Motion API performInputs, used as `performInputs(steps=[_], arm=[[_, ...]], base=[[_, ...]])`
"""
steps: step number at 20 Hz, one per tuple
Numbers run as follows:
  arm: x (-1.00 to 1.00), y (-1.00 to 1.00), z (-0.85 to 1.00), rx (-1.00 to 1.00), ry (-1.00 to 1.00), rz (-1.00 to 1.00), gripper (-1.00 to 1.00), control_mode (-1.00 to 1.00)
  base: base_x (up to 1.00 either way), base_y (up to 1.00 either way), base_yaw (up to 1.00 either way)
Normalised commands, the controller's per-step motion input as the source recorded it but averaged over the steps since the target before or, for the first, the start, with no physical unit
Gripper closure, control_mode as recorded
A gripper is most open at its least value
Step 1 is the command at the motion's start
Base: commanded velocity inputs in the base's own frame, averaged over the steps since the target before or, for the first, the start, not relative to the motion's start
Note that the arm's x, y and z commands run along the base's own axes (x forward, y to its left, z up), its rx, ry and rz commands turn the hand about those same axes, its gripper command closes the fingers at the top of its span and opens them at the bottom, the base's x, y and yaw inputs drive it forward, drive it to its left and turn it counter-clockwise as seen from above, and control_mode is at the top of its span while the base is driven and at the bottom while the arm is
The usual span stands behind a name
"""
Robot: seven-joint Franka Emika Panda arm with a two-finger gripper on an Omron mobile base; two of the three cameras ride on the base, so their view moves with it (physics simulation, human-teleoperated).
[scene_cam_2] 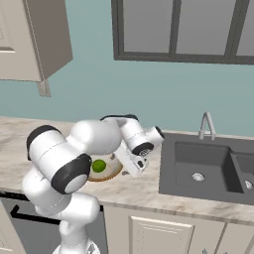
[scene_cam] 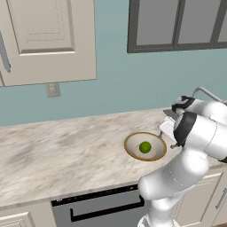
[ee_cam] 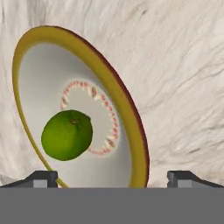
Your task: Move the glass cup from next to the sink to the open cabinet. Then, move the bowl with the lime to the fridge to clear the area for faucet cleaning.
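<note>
The bowl (ee_cam: 114,94) sits on the marble counter (scene_cam: 57,155) with the lime (ee_cam: 67,134) resting inside it, directly below the gripper (ee_cam: 112,177). The jaws stand fully spread and hold nothing. Seen along the hand, the near golden rim runs between the two fingertips (ee_cam: 41,177), so a straight descent would likely straddle that rim. The sink (scene_cam_2: 208,168) lies well off to the side.

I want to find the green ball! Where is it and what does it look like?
Find the marble counter left of the dark sink. On it sits a round bowl with a golden-brown rim. Inside lies the lime, small, round and bright green, the only green thing there.
</note>
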Motion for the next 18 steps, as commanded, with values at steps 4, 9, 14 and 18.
performInputs(steps=[4,9,14,18], arm=[[0.16,0.27,-0.41,-0.05,0.0,0.0,-1.0,-1.0],[0.26,-0.07,-0.17,-0.03,0.04,0.03,-1.0,-1.0],[0.17,-0.01,-0.02,-0.01,0.02,0.0,-1.0,-1.0],[0.06,-0.17,-0.34,-0.04,0.0,0.14,-1.0,-1.0]], base=[[0.0,0.0,0.0],[0.0,0.0,0.0],[0.0,0.0,0.0],[0.0,0.0,0.0]])
